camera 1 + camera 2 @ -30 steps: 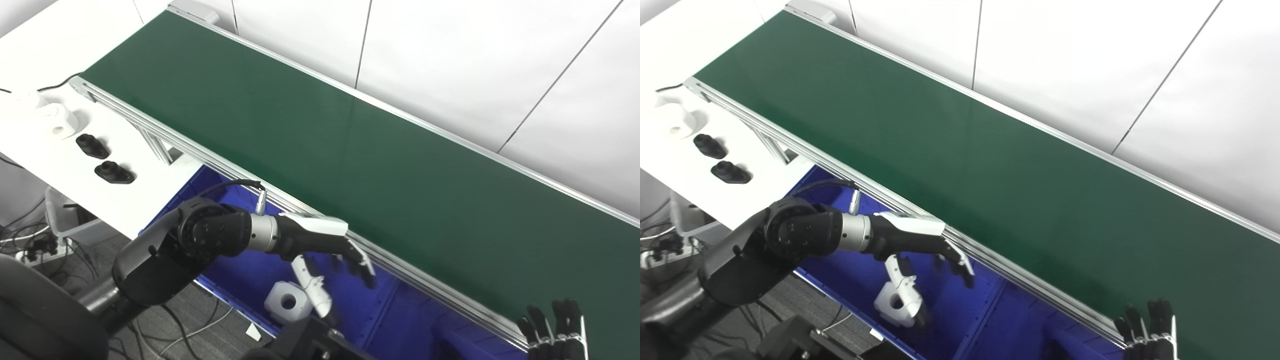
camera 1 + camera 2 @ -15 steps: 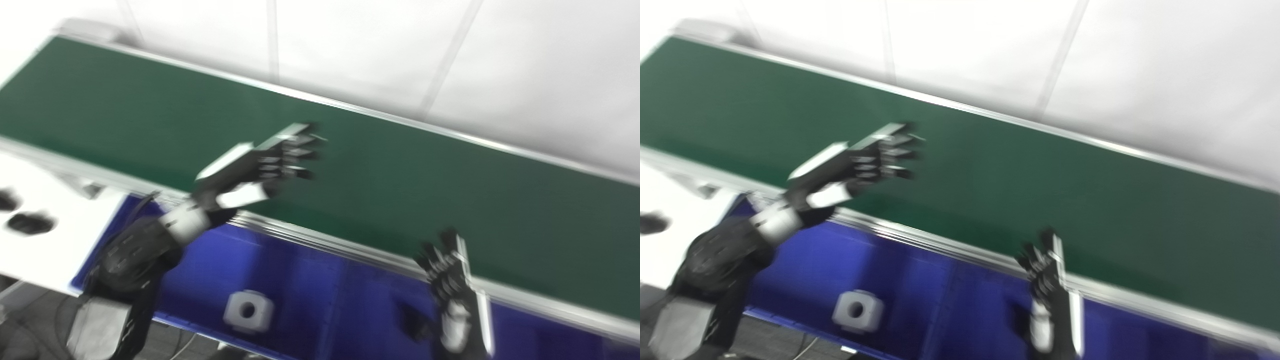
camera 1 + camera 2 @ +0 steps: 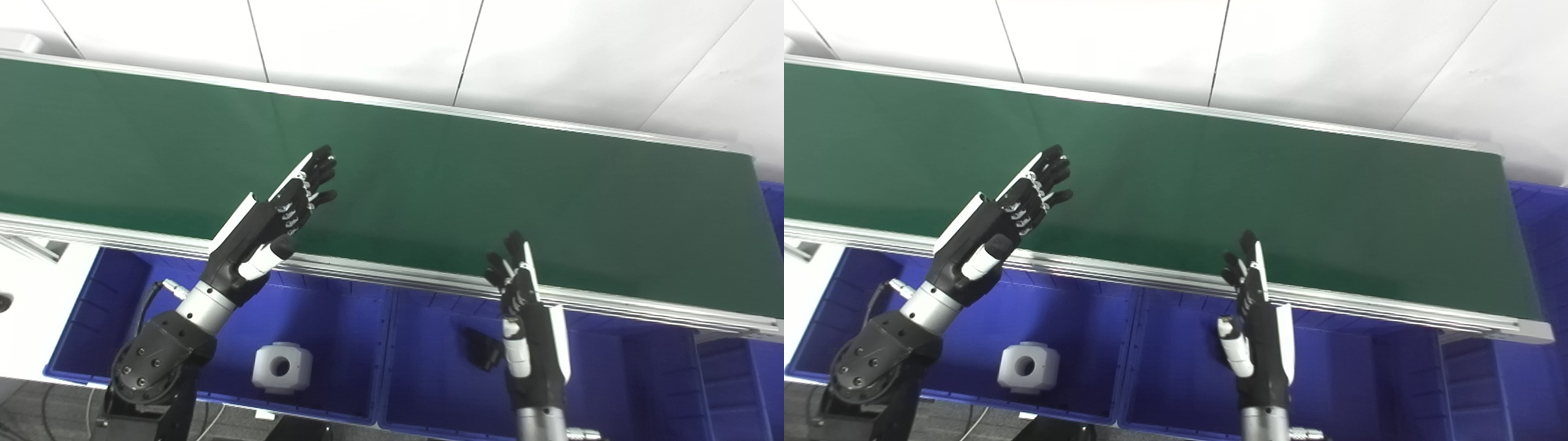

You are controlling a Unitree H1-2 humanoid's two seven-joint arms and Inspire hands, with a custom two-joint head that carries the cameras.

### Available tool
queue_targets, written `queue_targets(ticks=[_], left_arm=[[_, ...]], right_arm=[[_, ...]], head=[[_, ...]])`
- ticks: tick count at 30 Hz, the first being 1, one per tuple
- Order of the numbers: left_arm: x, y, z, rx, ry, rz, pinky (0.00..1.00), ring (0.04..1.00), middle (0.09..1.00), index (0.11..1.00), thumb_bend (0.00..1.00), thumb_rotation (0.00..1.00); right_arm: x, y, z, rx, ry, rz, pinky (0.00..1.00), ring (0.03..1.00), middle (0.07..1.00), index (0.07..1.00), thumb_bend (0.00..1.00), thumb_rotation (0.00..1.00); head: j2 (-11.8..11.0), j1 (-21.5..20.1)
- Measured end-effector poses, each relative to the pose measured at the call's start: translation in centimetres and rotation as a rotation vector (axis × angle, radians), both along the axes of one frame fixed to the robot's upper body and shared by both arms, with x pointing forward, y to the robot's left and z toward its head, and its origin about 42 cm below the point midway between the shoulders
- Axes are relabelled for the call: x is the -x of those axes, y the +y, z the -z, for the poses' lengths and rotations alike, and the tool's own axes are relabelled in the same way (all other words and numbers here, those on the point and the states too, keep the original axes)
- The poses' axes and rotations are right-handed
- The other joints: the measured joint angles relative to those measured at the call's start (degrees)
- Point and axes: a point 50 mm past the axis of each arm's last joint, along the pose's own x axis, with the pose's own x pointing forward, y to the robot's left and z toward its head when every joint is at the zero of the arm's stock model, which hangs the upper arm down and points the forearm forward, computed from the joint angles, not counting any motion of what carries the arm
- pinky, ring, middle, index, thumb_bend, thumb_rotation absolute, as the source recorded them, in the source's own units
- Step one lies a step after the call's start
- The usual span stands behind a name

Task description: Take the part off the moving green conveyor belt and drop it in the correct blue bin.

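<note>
The green conveyor belt (image 3: 429, 177) runs across the picture and carries no part. My left hand (image 3: 278, 211) is open and empty, raised above the belt's near edge with fingers stretched out. My right hand (image 3: 523, 294) is open and empty, upright over the belt's near rail. A white block with a round hole (image 3: 282, 367) lies in the left blue bin (image 3: 92, 318). A small black part (image 3: 484, 349) lies in the middle blue bin (image 3: 429, 318), just left of my right wrist; in the right eye view my right arm hides it.
A third blue bin (image 3: 723, 380) sits at the right below the belt's end. A white table corner (image 3: 24, 306) shows at the far left. The belt's aluminium rail (image 3: 380, 272) runs between the bins and the belt. A white panelled wall stands behind.
The camera has swung to the right. My left hand has risen from the left bin, where the white block now lies alone, to above the belt. My right hand has risen too.
</note>
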Motion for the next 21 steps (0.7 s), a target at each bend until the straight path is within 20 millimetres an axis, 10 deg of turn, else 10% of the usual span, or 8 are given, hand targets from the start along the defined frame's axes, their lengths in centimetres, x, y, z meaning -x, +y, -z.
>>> queue_targets(ticks=[10,21], left_arm=[[7.2,-1.9,-1.2,0.074,0.06,-0.008,1.0,1.0,1.0,1.0,0.98,0.86],[11.4,-3.0,-0.6,0.07,0.067,-0.003,1.0,1.0,1.0,1.0,0.93,0.91]], right_arm=[[6.1,-0.9,-1.5,0.036,-0.024,0.067,0.91,0.943,0.996,1.0,0.92,1.0],[8.2,-0.6,-1.7,0.045,-0.015,0.037,0.94,0.964,1.0,1.0,0.93,1.0]], head=[[0.27,4.23],[-0.26,4.31]])
